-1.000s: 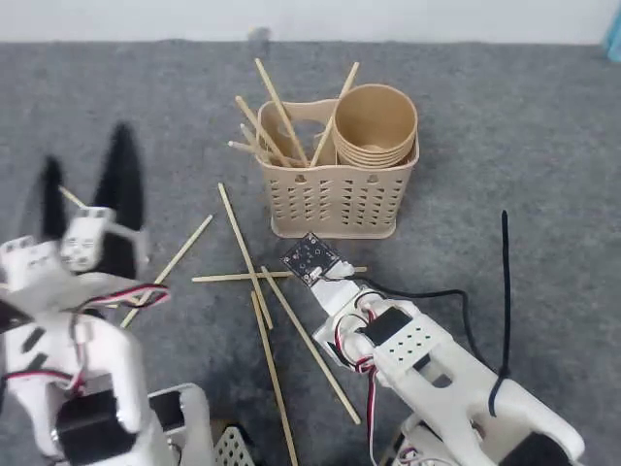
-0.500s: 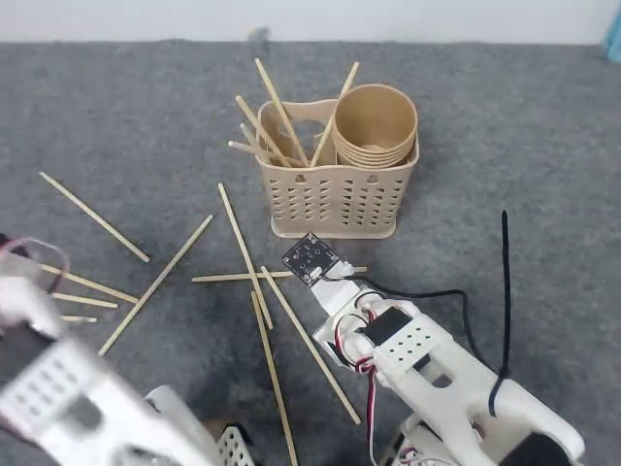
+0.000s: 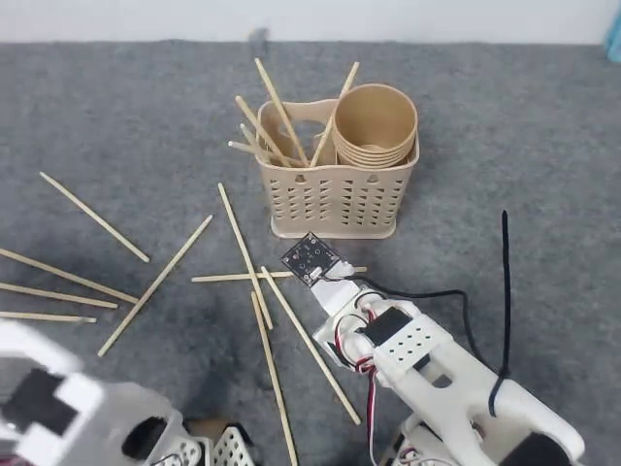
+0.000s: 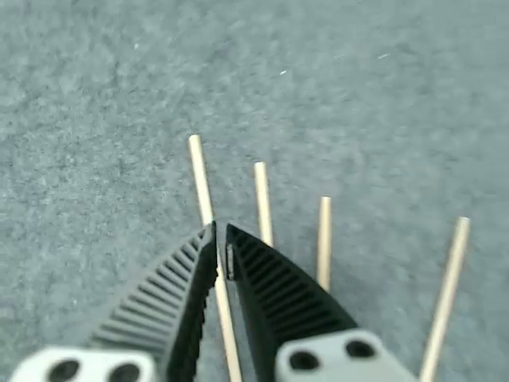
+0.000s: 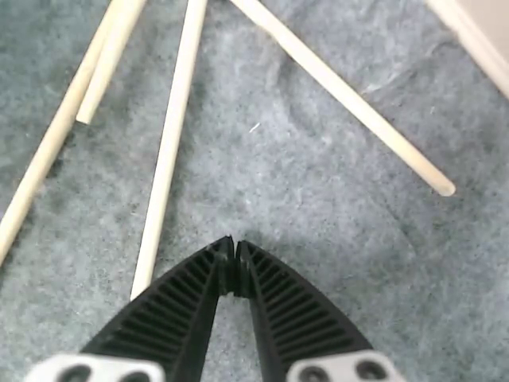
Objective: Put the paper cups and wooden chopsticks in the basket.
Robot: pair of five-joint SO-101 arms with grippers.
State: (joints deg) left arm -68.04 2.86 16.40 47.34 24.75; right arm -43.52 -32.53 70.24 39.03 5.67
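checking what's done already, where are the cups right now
In the high view the stacked cups stand inside the basket, in its right half, beside the chopsticks leaning in its left half.

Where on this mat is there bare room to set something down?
Bare mat lies right of the basket, out to the black cable, and left of it toward the far edge. Crowded: loose chopsticks in front of the basket and along the left edge.
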